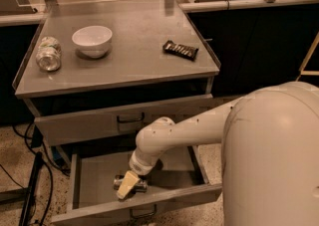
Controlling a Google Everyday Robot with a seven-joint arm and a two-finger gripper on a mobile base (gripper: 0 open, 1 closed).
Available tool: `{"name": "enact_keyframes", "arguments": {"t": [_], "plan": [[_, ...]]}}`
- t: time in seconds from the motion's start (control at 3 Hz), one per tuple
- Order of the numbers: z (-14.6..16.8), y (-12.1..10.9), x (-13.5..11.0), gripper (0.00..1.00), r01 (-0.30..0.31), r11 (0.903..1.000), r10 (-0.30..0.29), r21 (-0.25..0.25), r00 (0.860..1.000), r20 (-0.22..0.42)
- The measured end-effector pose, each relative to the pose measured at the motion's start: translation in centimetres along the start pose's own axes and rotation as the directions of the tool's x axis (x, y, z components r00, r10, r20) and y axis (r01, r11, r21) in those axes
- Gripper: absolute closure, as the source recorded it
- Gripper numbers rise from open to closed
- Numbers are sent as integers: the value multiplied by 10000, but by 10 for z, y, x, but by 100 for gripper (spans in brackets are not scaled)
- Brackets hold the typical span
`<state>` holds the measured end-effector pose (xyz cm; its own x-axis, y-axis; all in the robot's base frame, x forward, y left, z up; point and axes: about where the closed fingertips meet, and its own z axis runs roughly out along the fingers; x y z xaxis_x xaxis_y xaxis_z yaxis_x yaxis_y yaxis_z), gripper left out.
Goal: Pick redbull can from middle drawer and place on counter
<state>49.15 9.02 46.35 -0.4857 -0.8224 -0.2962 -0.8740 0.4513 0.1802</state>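
Silvery redbull can (140, 185) is lying on its side in the open middle drawer (94, 180) below the table (134, 65), and I am watching my end effector (127, 186) pressing down against it, though I cannot tell whether it is gripping.

The cream gripper (128, 185) is inside the grey middle drawer (94, 177), at the silvery redbull can (140, 186); the arm (199, 125) is white; the counter (134, 63) is brushed grey; the bowl (92, 40) is white; the snack bar (180, 49) is dark with pale marks.
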Motion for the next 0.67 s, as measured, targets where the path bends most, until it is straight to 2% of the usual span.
{"name": "enact_keyframes", "arguments": {"t": [0.33,0.67], "plan": [[7,-17,8,0,-257,9993,258,261,9997,-52],[18,-28,10,0,-609,9978,609,248,9981,-9]]}}
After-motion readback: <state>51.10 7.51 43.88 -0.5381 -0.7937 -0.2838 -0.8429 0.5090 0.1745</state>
